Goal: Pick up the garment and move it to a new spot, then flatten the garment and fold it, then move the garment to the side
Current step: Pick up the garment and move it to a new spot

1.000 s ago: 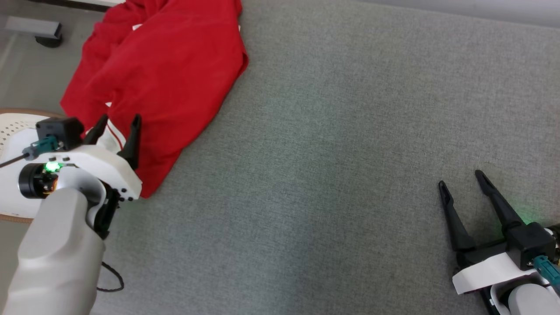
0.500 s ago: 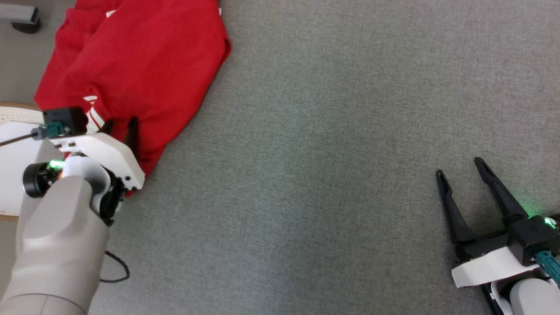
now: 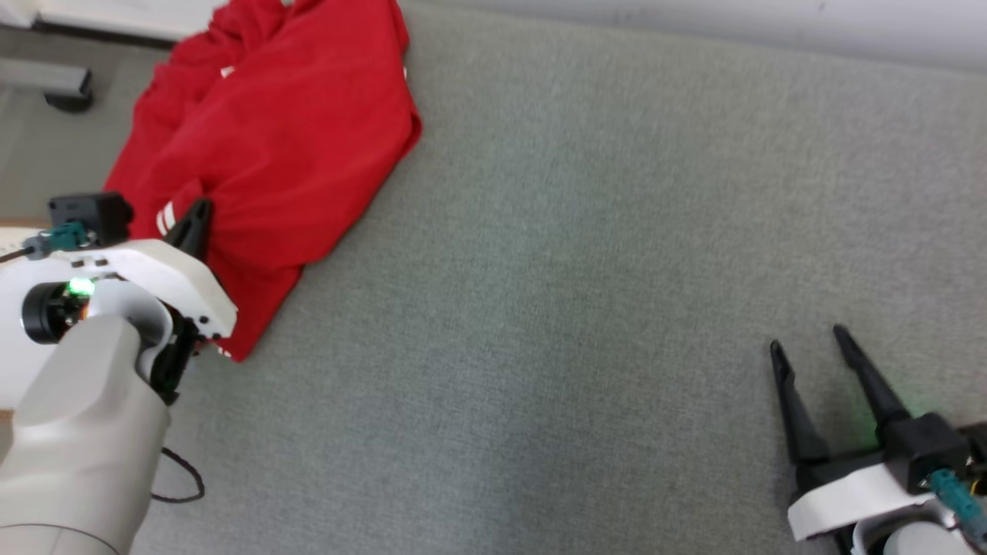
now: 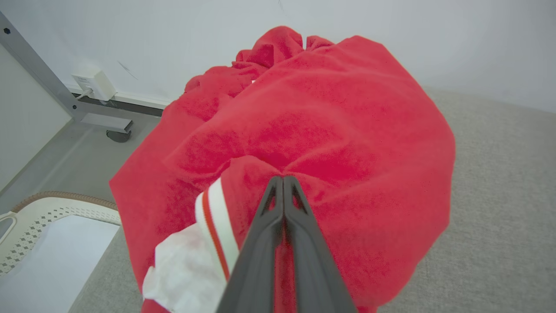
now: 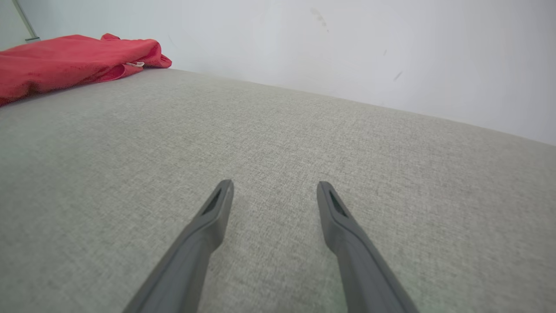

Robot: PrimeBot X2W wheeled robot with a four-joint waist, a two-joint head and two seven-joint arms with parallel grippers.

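Our left gripper is clamped tight on a fold of the red garment. The garment lies bunched at the far left corner of the gray cloth surface and drapes over its left edge. Over the near right corner we see our right gripper, fingers apart.

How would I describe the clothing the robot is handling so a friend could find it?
Start at the wide grey fabric surface; at its far left end lies the garment in a crumpled heap. It is the one bright red thing there, with white striped trim, and the left gripper is pinched shut on a fold of it.
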